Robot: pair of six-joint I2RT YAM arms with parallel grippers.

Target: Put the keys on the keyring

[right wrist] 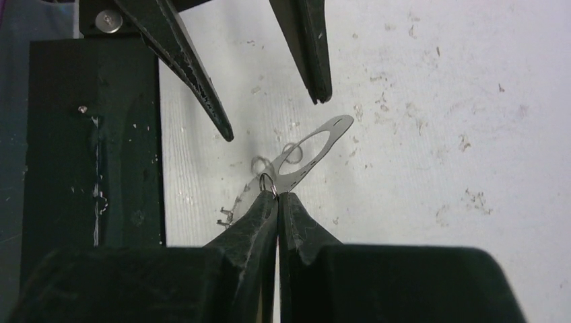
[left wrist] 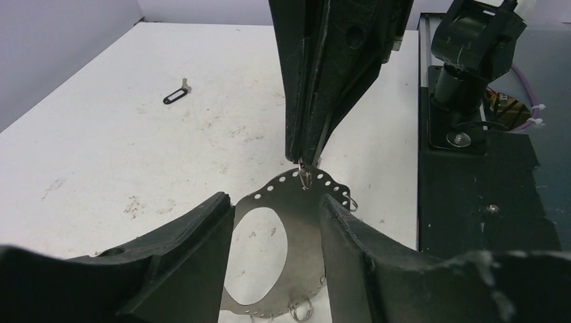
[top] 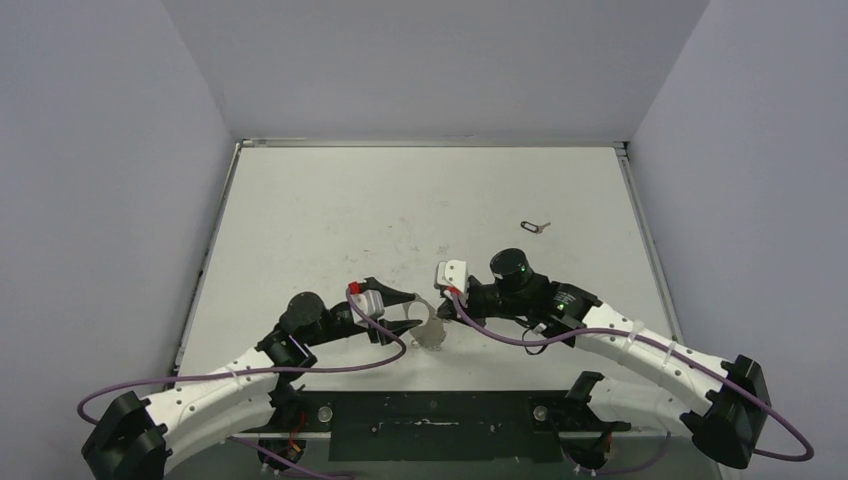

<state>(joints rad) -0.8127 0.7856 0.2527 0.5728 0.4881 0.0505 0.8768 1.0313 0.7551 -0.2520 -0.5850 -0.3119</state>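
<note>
Right jaws: shut on a small ring [right wrist: 267, 180] on the keyring [left wrist: 296, 202].
Left jaws: apart, holding nothing.
Keys [top: 535, 226]: on the counter [top: 330, 210], right of middle.

There are one flat silvery oval keyring [left wrist: 303, 208], at least three tiny silver rings [right wrist: 293, 152], one small silver key on a black oblong loop [left wrist: 176, 95], and two black grippers: left gripper [left wrist: 276, 202], right gripper [right wrist: 276, 194].

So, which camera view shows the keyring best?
Left wrist: the keyring is large and near, its punched holes plain. Right wrist shows it smaller and slanted; the top view, only a tiny pale shape.
</note>
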